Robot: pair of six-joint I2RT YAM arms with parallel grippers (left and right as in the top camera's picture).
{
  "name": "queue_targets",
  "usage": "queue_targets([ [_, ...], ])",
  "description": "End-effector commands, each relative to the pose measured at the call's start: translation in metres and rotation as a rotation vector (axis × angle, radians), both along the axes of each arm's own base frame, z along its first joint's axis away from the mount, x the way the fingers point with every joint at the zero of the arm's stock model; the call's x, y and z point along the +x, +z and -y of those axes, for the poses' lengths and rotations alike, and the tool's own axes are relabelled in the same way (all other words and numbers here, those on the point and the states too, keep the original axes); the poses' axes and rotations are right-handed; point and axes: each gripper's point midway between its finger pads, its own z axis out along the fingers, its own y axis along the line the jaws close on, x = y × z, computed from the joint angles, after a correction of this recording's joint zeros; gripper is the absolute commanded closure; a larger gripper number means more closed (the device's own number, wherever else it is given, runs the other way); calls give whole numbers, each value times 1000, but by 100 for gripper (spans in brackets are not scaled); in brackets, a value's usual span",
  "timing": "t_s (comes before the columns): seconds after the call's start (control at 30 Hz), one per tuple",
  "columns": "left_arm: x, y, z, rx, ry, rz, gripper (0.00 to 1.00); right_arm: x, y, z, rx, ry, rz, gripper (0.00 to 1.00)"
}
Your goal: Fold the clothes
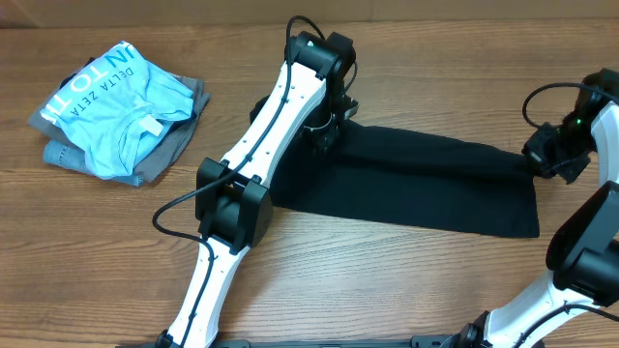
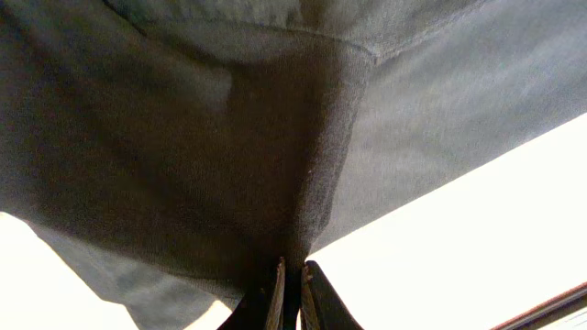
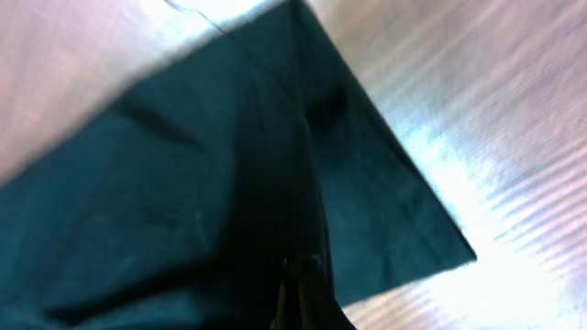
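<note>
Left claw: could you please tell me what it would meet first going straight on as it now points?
The black garment: the left claw is shut on its fabric, which fills the view ahead; what lies behind it is hidden.

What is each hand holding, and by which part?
Both grip the black garment: left hand at a fold in from its left end, right hand at its far right corner.

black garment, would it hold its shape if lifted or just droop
Probably floppy: the black garment bunches into soft folds where the left gripper pinches it. It looks thin and light, so it would likely sag between that pinch and the right gripper.
</note>
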Motion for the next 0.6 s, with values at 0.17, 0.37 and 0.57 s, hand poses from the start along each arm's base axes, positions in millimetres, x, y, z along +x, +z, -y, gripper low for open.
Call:
queue_targets([
  [0.17, -14, 0, -5, -3, -10, -51, 85, -34, -33, -2, -14, -7, -98, 78],
  [0.37, -7, 1, -17, 56, 21, -15, 67, -34, -32, 1, 27, -44, -77, 52],
  [0.57, 22, 23, -56, 18, 226, 50, 50, -7, -16, -24, 231, -4, 110, 54],
])
